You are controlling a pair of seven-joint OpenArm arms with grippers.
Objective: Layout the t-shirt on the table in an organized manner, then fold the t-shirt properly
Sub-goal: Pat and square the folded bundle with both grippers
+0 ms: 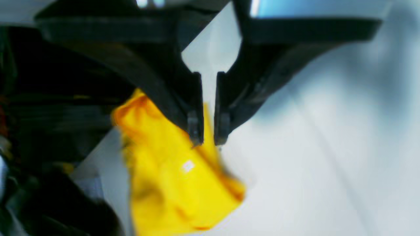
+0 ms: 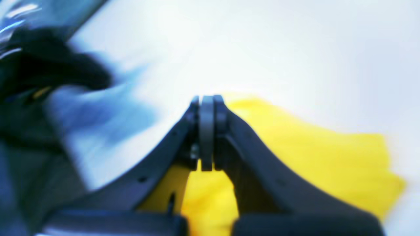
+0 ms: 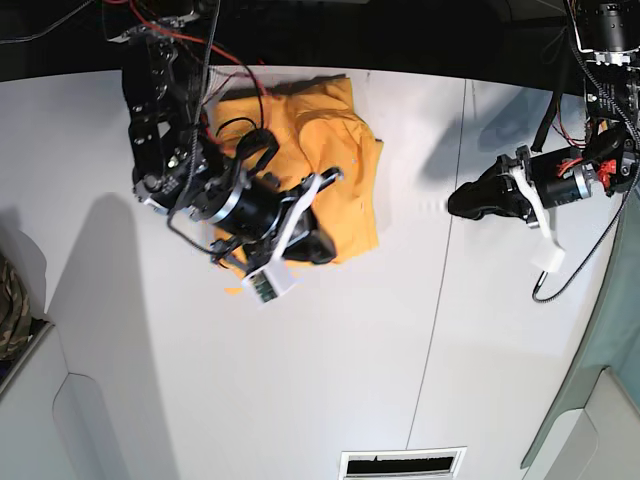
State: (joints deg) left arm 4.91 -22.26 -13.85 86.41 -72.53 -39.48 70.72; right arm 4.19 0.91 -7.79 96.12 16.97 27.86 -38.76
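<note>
Covering part of the t-shirt (image 3: 340, 150), the right gripper (image 2: 206, 131) is closed; left gripper (image 1: 208, 131) slightly parted, empty.

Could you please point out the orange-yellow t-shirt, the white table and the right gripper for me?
orange-yellow cloth t-shirt (image 3: 345, 165), base view, on its bare upper-right cloth.
matte white table (image 3: 300, 380), base view, on bare surface.
black right gripper (image 2: 206, 165), right wrist view, between its fingertips.
</note>
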